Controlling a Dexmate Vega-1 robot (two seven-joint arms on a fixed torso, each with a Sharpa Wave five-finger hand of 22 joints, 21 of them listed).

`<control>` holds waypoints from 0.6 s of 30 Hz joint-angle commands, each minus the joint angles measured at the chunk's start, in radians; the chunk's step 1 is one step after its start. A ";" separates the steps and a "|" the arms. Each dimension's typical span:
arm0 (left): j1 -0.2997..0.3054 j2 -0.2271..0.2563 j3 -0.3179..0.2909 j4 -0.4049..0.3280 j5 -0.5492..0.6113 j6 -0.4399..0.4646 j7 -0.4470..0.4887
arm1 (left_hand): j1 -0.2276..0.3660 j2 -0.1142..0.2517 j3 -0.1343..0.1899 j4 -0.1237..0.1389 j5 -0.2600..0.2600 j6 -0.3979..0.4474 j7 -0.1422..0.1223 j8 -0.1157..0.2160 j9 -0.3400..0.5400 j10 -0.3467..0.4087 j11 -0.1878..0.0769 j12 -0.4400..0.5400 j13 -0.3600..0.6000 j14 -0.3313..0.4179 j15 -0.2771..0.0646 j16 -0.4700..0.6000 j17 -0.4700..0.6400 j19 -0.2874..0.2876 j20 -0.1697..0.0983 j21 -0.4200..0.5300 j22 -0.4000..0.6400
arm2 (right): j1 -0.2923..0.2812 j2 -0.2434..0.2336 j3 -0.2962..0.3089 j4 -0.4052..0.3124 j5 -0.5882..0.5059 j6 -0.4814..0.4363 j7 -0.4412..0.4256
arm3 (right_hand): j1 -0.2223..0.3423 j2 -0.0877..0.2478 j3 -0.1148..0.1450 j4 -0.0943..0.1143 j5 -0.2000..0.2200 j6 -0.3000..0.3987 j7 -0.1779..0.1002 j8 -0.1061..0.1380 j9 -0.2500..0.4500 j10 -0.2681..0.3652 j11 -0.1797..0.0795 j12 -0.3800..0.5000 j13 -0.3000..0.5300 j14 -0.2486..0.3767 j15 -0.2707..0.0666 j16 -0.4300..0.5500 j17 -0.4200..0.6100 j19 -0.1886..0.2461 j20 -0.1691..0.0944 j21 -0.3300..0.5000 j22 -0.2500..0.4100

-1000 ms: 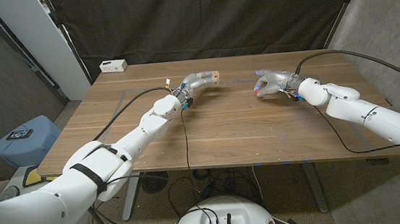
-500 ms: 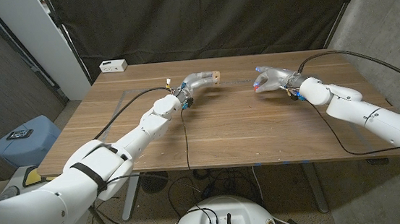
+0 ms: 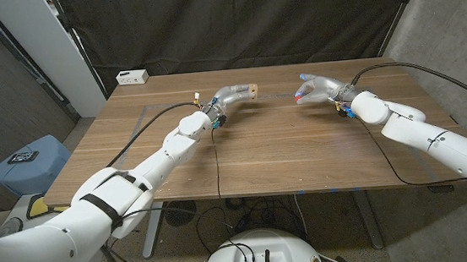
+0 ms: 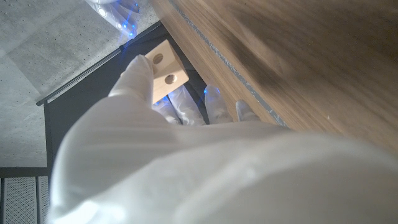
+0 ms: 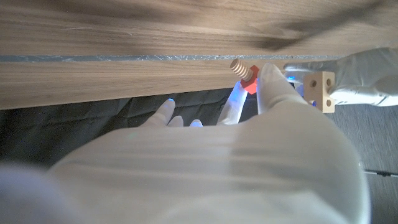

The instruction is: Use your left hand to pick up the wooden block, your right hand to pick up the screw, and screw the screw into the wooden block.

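One wooden block [image 4: 165,78] in left hand [image 3: 229,96] fingers; one screw [image 5: 242,71] in right hand [image 3: 316,89] fingers.

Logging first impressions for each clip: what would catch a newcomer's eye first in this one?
Most striking are the two white robot hands raised over the far half of the wooden table, facing each other with a gap between. The left hand grips a pale wooden block with two holes in its face, and the right hand pinches a screw with an orange-red head and a ribbed wooden shank. A small white box sits at the far left corner.
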 commanded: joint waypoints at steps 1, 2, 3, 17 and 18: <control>0.017 0.018 -0.003 -0.046 0.003 0.003 0.007 | -0.010 0.018 0.000 0.002 0.005 0.010 0.007 0.003 0.001 0.008 -0.001 0.002 0.017 0.000 -0.091 0.006 -0.001 0.000 0.005 0.007 0.004 | -0.036 0.018 0.043 -0.045 0.107 -0.029 -0.008 | 0.003 0.007 -0.002 -0.002 0.003 0.005 0.004 0.008 0.005 0.009 0.005 0.008 0.005 -0.005 0.011 0.006 0.002 0.008 0.005 0.004 0.003; 0.018 0.018 -0.003 -0.048 0.003 0.003 0.008 | -0.010 0.018 0.000 0.002 0.005 0.009 0.007 0.003 0.001 0.008 -0.001 0.002 0.017 -0.001 -0.092 0.006 -0.001 0.000 0.005 0.007 0.004 | -0.038 0.020 0.046 -0.049 0.117 -0.032 -0.007 | 0.003 0.008 -0.002 -0.002 0.003 0.005 0.004 0.008 0.006 0.009 0.005 0.007 0.005 -0.006 0.012 0.006 0.002 0.008 0.006 0.004 0.003; 0.019 0.018 -0.002 -0.050 0.005 0.001 0.009 | -0.010 0.018 -0.001 0.002 0.005 0.008 0.007 0.002 0.001 0.008 -0.001 0.002 0.017 0.000 -0.091 0.006 -0.001 0.000 0.005 0.007 0.004 | -0.039 0.022 0.049 -0.052 0.125 -0.034 -0.006 | 0.003 0.008 -0.002 -0.002 0.003 0.005 0.005 0.009 0.006 0.008 0.006 0.007 0.005 -0.006 0.013 0.005 0.002 0.008 0.006 0.004 0.003; 0.058 0.034 0.001 -0.130 0.026 0.015 0.057 | -0.011 0.020 -0.003 0.001 0.006 0.010 0.007 0.003 0.001 0.008 -0.001 -0.002 0.019 0.001 -0.092 0.006 -0.001 -0.001 0.005 0.007 0.004 | -0.035 0.043 0.061 -0.092 0.191 -0.085 0.001 | 0.002 0.011 -0.005 0.000 0.000 -0.001 0.008 0.014 0.012 0.006 0.015 0.004 0.005 -0.011 0.023 0.004 0.003 0.001 0.015 0.002 0.003; 0.061 0.034 0.001 -0.135 0.026 0.016 0.059 | -0.011 0.020 -0.003 0.001 0.006 0.010 0.008 0.003 0.001 0.008 -0.001 -0.002 0.019 0.001 -0.092 0.006 -0.001 -0.001 0.004 0.007 0.004 | -0.033 0.044 0.059 -0.093 0.191 -0.090 0.000 | 0.001 0.011 -0.005 0.000 0.000 -0.002 0.009 0.014 0.012 0.005 0.017 0.003 0.005 -0.011 0.024 0.004 0.003 0.001 0.015 0.002 0.003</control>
